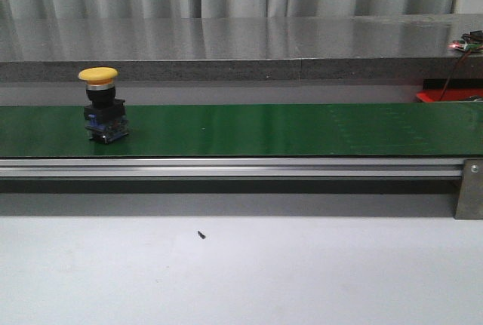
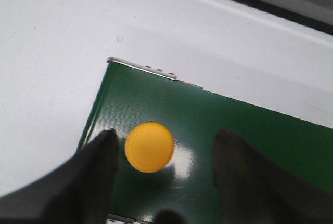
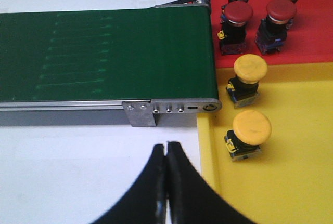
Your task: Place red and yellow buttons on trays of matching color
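**Yellow button waited on the belt under an open left pincer**

A single yellow button [image 1: 102, 106] stood upright near the left end of the green conveyor belt [image 1: 287, 129], cap up on its dark switch body. In the left wrist view the same button showed from above as a round yellow cap, seated on the belt close to its end corner. The left pincer [image 2: 165, 154] hung over it with its jaws spread wide, one finger [image 2: 99, 156] just beside the cap and the other well apart on the far side, touching nothing. That stance read as the moment after letting go of the button, with the pincer moving away above it and its jaws closing empty.

The right pincer [image 3: 166, 154] was closed, fingers pressed together and empty, poised above the white surface [image 3: 78, 172] near the belt's other end. There the yellow tray [image 3: 291, 182] held two yellow buttons, and the red tray [image 3: 312, 42] beside it held four red ones, all upright. Both trays butted against the belt's end, apparently so that sorted pieces had a short trip.

Judging by this, the sorting was well advanced, with the button on the belt yet to reach the yellow tray.
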Motion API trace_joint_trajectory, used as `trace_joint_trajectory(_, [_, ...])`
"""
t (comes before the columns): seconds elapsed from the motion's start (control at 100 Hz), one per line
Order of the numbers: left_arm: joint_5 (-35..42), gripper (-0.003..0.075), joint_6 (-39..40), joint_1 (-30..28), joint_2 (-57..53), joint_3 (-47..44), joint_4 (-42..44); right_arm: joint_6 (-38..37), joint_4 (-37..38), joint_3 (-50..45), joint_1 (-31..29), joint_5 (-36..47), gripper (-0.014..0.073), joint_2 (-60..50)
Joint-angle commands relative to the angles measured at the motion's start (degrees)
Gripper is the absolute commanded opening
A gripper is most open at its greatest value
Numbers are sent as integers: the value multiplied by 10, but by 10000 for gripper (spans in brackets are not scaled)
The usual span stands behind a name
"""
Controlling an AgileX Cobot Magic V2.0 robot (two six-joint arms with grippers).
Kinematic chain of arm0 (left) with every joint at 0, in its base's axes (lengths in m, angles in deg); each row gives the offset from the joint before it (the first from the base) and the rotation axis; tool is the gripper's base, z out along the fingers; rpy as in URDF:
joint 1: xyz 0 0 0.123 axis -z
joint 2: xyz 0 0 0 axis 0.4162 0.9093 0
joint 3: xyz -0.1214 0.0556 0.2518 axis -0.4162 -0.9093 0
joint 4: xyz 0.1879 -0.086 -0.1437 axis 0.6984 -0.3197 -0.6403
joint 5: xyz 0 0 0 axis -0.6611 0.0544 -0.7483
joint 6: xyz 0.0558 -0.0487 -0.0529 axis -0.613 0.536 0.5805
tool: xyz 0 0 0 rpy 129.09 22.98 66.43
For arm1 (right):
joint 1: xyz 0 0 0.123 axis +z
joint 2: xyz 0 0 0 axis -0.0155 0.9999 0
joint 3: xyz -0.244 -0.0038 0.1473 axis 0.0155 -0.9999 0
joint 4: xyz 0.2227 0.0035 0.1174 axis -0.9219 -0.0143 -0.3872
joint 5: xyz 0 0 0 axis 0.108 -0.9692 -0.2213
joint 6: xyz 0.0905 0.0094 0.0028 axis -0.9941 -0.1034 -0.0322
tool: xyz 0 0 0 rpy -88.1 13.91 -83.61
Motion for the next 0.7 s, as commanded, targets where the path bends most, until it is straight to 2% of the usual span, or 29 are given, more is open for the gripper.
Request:
trace_joint_trajectory(0.0, [25,98,-10,29,-58,-1,-15,2,1,14,1,35,-59,-1])
trace_joint_trajectory(0.03, [25,22,-11,41,-70,-8,-15,2,1,14,1,35,-59,-1])
trace_joint_trajectory(0.06, [25,-18,-11,48,-80,-15,-15,2,1,14,1,35,-59,-1])
trace_joint_trajectory(0.28, [37,-20,-13,102,-147,-78,-15,2,1,14,1,35,-59,-1])
trace_joint_trajectory(0.69, [64,-20,-26,113,-305,-229,-20,2,-2,14,1,36,-59,-1])
